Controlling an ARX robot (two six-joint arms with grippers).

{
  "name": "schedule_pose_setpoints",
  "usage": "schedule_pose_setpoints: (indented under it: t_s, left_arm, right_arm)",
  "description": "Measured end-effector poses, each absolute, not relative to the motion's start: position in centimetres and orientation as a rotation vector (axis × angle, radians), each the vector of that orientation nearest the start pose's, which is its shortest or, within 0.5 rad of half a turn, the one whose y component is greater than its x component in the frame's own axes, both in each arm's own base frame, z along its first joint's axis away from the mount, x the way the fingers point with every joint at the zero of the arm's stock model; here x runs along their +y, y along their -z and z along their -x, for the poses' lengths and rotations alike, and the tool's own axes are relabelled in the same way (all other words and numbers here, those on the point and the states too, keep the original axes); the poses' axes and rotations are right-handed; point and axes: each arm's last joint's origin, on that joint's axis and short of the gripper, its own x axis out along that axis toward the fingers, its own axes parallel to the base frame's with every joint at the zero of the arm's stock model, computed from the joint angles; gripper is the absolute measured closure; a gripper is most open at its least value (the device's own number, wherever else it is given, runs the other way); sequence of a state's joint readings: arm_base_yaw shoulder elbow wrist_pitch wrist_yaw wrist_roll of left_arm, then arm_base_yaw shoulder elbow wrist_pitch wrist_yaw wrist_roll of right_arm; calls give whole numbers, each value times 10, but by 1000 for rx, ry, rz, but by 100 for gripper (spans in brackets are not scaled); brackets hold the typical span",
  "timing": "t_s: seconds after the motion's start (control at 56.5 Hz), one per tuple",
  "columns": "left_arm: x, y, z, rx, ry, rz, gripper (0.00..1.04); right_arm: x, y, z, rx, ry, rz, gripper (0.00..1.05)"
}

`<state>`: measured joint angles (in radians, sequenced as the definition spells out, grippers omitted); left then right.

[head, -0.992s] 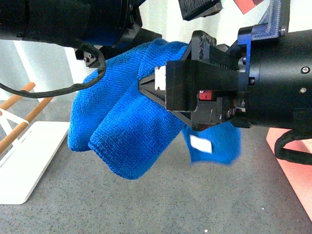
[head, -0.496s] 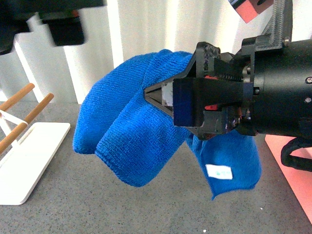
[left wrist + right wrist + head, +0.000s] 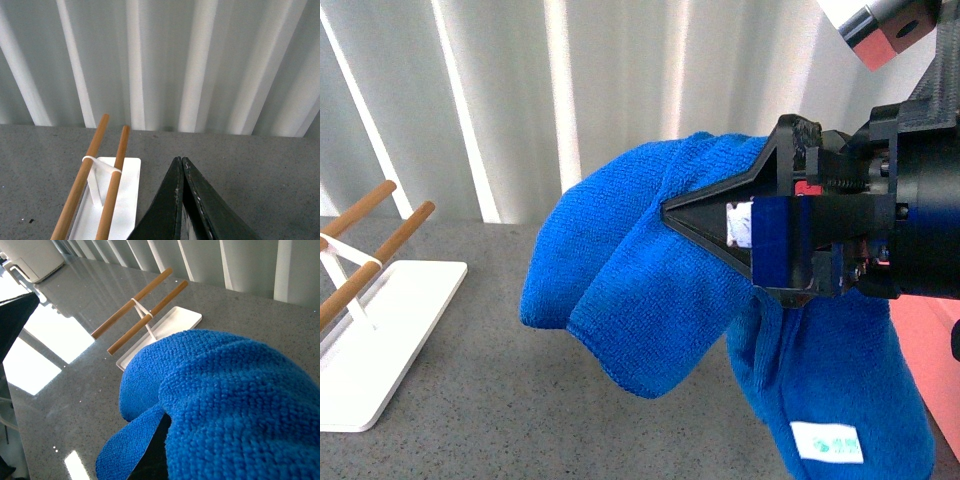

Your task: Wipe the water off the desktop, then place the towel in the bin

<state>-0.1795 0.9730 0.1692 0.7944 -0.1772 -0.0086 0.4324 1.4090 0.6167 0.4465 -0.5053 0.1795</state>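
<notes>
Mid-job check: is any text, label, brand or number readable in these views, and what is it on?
White label on the towel: teal print, too blurred to read.
White rack base and desktop: no writing visible.
Nothing else in any view carries readable text.

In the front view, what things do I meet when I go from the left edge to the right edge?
white rack with wooden bars → towel, held by the right gripper → bin at the right edge.
</notes>
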Motion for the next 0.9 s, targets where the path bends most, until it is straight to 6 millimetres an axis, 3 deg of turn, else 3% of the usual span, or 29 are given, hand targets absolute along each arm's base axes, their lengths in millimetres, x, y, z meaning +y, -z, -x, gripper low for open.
schedule_pose_setpoints:
  t_s: [0.496,0.903]
  left_arm:
    - [-1,-168,-142,-4,4,7,101]
    - [0,-173,-127,-21,0,7,101]
  right_arm:
    - [139,-208,-239,439,-878,-138,100]
    - [144,-215,-236,434,-884,-131,100]
